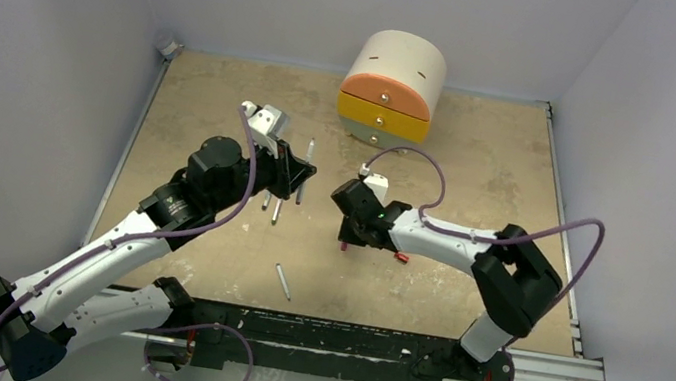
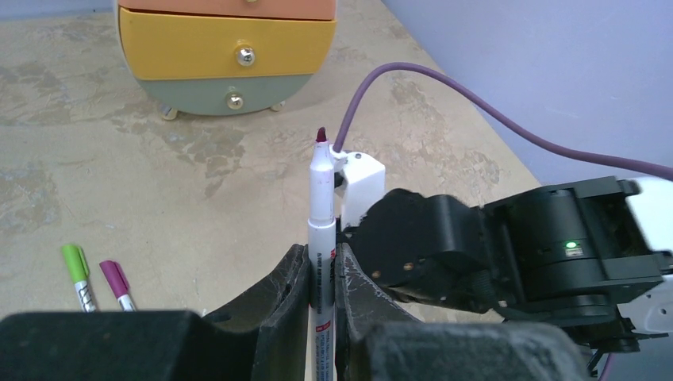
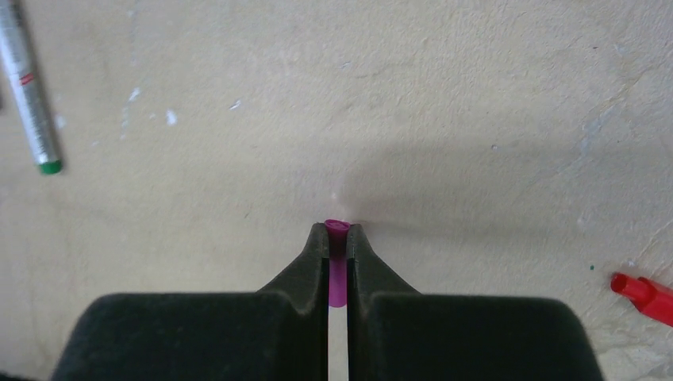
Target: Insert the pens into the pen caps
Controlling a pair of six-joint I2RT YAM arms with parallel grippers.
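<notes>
Beige and worn, the table [image 1: 481,151] carries everything. Beyond both pincers, well apart from them, stands a drawer box [image 1: 392,87] with orange, yellow and grey-green fronts.

The left pincer [image 2: 321,258] is narrow and holds a pen [image 2: 320,190] on its barrel. The pen stands upright between the fingers, and its bare dark red tip points away from the pincer. The right pincer [image 3: 339,236] is narrow too, closed on a magenta cap [image 3: 337,278]. One end of the cap shows just past the fingertips, close above the table.

Left of the left pincer lie a green-capped pen [image 2: 78,270] and a magenta-capped pen [image 2: 117,282], side by side. Far left of the right pincer lies a green-ended pen [image 3: 32,103], and far to its right a red cap [image 3: 644,294].

I judge the pen light, stiff and smooth, so it can turn or slide in the grip when the cap pushes on it. A hold at mid-barrel, with the tip end free, seems right. The cap looks tiny, hard and slippery, and it may pop out if it is pinched near its rim. It is better held across its sides, with the open mouth left free.
</notes>
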